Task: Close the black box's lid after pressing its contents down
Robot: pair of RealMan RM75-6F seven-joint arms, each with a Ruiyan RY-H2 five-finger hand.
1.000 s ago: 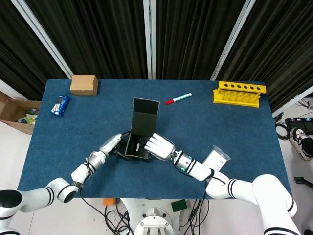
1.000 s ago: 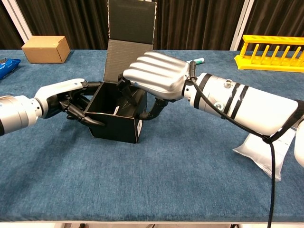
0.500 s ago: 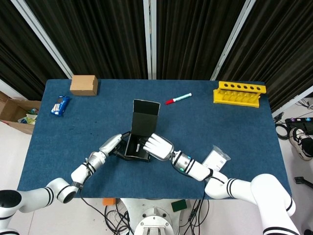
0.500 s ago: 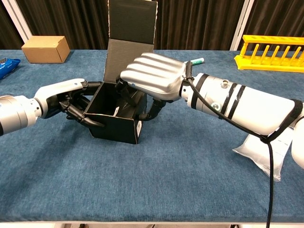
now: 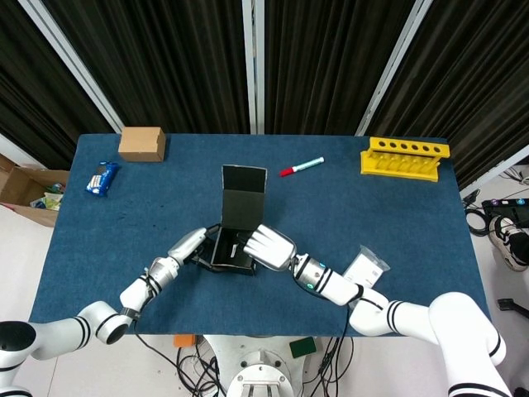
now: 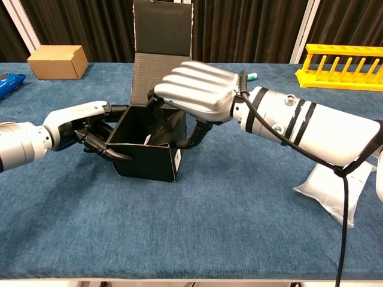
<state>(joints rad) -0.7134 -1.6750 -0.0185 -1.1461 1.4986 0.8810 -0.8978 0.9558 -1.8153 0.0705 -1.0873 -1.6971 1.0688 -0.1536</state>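
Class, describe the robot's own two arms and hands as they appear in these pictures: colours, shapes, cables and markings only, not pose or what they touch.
Both arms are glossy white rounded segments with black bands at the joints. The right hand has a ribbed silver-grey metallic back with black fingers beneath; a black cable runs from its wrist along the right forearm, which carries black stripes. The left hand has a silvery-white back and black fingers, on a white left forearm.

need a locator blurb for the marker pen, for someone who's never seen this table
Start at the yellow rack in the blue table's far right corner and look left along the far edge. The marker pen lies flat there, just right of the black box's upright lid. It is the only slim stick-like item: white barrel, red cap at one end, green tip at the other.
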